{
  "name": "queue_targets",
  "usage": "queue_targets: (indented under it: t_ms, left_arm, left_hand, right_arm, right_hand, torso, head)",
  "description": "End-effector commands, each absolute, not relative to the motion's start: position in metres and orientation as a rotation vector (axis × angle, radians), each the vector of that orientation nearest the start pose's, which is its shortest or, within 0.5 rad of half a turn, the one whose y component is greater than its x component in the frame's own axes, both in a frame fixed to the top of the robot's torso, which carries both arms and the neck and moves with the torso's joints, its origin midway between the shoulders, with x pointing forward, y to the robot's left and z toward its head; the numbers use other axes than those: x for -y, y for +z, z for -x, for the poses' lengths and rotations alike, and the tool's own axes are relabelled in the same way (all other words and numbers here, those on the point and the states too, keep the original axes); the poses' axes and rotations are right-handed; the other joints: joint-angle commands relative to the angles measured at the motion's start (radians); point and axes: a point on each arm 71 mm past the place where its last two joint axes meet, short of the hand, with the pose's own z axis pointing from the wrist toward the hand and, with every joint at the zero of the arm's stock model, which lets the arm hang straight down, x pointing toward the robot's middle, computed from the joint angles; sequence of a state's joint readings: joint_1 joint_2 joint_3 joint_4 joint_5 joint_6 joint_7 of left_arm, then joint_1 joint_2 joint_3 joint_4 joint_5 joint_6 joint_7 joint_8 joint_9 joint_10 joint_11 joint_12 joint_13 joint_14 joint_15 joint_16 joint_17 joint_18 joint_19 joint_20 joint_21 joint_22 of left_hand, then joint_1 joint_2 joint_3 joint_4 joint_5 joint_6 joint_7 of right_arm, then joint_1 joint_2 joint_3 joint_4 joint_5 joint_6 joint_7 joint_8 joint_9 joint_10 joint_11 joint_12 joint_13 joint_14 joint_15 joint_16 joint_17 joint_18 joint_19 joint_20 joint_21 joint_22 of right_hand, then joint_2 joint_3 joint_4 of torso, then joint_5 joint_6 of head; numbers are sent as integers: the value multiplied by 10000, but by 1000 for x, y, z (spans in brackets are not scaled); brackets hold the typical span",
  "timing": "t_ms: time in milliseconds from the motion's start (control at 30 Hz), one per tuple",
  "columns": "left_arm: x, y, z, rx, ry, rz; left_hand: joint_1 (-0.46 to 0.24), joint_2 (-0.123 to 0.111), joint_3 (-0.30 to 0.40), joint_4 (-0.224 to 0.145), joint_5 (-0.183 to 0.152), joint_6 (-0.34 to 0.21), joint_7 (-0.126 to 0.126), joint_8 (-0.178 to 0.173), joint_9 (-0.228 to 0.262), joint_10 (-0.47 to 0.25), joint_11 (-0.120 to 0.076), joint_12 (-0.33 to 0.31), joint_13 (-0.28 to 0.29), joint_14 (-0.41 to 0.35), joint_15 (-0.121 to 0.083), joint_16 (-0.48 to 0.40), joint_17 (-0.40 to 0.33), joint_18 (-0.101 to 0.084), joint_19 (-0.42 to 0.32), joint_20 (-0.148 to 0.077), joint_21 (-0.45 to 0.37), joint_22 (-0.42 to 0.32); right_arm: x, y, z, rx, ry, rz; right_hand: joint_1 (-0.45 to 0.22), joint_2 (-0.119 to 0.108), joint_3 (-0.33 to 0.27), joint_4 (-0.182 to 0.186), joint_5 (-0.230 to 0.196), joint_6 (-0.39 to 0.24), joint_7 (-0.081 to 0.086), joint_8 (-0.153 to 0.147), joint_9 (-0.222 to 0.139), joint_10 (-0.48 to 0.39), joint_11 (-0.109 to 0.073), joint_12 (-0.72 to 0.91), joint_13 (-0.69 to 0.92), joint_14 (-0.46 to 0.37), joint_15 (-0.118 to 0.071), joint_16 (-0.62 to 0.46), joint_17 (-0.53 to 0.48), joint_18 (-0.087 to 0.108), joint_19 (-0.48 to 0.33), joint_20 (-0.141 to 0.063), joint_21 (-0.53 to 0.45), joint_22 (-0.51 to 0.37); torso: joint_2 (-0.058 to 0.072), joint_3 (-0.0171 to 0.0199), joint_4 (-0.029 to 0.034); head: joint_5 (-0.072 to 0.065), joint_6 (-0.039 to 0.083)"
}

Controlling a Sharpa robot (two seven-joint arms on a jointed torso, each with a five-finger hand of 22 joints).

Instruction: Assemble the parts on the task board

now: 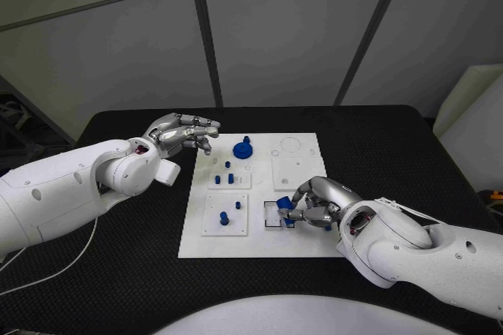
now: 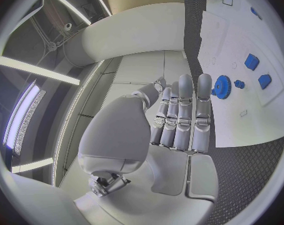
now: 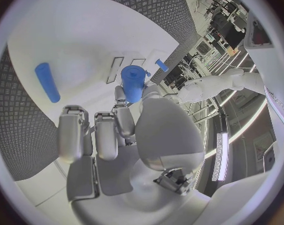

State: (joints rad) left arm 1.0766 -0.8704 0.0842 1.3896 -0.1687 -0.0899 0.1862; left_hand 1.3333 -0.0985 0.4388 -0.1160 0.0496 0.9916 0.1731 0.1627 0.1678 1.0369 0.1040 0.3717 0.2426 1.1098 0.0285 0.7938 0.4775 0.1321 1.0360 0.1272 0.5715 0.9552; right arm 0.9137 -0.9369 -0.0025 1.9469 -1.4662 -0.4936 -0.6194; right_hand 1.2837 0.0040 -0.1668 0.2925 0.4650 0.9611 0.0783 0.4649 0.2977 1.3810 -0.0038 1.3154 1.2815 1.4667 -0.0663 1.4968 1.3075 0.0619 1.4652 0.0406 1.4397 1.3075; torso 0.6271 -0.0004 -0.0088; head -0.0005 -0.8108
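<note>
The white task board lies in the middle of the black table. My right hand is over its near right part and pinches a blue cylindrical part between thumb and a finger; the right wrist view shows that part above the hand. My left hand hovers at the board's far left corner, fingers curled together with nothing in them. A blue gear sits on the board just right of it. Several blue pegs stand in the left-hand plates.
A blue peg shows against the white board in the right wrist view. Two white inset plates lie on the board's right half. A white box stands beyond the table's right edge. A cable runs over the near left of the table.
</note>
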Motion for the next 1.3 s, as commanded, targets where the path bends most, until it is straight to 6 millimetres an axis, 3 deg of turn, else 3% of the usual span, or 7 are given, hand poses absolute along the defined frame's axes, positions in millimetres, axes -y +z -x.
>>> queue_targets:
  t_ms: [33, 500, 667, 800, 967, 1133, 1300]
  left_arm:
    - [-251, -214, -498, -16555, -14789, 11127]
    - [-250, -213, -498, -16568, -14821, 11113]
    - [-250, -213, -498, -16572, -14820, 11114]
    - [-251, -214, -498, -16566, -14800, 11122]
    - [-251, -214, -498, -16572, -14806, 11121]
    - [-251, -214, -498, -16570, -14801, 11124]
    - [-251, -214, -498, -16566, -14793, 11127]
  left_hand:
    - [-67, 57, -50, 11, 7, -55, 13, 12, -13, -64, 9, 35, 8, -54, 34, -47, -11, 498, 7, 34, -47, -11]
    - [-67, 57, -50, 11, 7, -55, 13, 12, -13, -64, 9, 35, 8, -54, 34, -47, -11, 498, 7, 34, -47, -11]
    - [-67, 57, -50, 11, 7, -55, 13, 12, -13, -64, 9, 35, 8, -54, 34, -47, -11, 498, 7, 34, -47, -11]
    - [-67, 57, -50, 11, 7, -55, 13, 12, -13, -64, 9, 35, 8, -54, 34, -47, -11, 498, 7, 34, -47, -11]
    - [-67, 57, -50, 11, 7, -55, 13, 12, -13, -64, 9, 35, 8, -54, 34, -47, -11, 498, 7, 34, -47, -11]
    - [-67, 57, -50, 11, 7, -55, 13, 12, -13, -64, 9, 35, 8, -54, 34, -47, -11, 498, 7, 34, -47, -11]
    - [-67, 57, -50, 11, 7, -55, 13, 12, -13, -64, 9, 35, 8, -54, 34, -47, -11, 498, 7, 34, -47, -11]
  right_arm:
    - [155, -250, -357, -19444, 6035, -2660]
    - [146, -258, -364, -19737, 5804, -2654]
    - [145, -259, -366, -19749, 5721, -2675]
    - [144, -260, -367, -19728, 5692, -2707]
    - [144, -260, -367, -19657, 5726, -2738]
    - [143, -258, -366, -19539, 5865, -2646]
    - [143, -255, -365, -19367, 6143, -2423]
  right_hand:
    - [-320, 96, -118, -2, -62, 146, -92, 51, 293, 33, -23, -84, -62, 798, -70, 18, 1482, -184, 300, -68, 32, 771]
    - [-974, 226, -579, -7, -506, 256, -190, 239, 546, 82, -101, -196, -37, 798, -134, 14, 1489, -184, 302, -122, 32, 783]
    - [-1384, 246, -889, -4, -1671, 200, -194, 308, 689, 46, -104, -321, -80, 794, -140, 1, 1481, -177, 285, -136, 2, 752]
    - [-2100, 9, -1082, 17, -3251, 61, -158, 326, 810, -66, -62, -531, -197, 787, -114, -17, 1471, -162, 251, -112, -57, 688]
    - [-2800, -322, -791, 33, -3969, -31, -128, 348, 910, -129, -44, -663, -251, 789, -87, -16, 1487, -156, 238, -89, -84, 666]
    - [-2974, -384, -514, 12, -3953, -44, -131, 378, 974, -108, -43, -661, -211, 794, -85, -6, 1510, -160, 248, -83, -72, 689]
    - [-1830, -339, -213, -93, -3450, -33, -163, 453, 1102, -19, -67, -594, -76, 808, -104, 23, 1564, -176, 282, -101, -23, 768]
  torso:
    - [-1, -3, 11]
    - [3, 7, -18]
    - [7, 8, -8]
    - [-1, 14, -22]
    - [-2, 18, -28]
    - [-8, 20, -25]
    - [-3, 24, -29]
  head:
    - [8, -19]
    - [80, -16]
    - [93, -30]
    - [116, -38]
    - [127, -45]
    - [129, -53]
    - [134, -51]
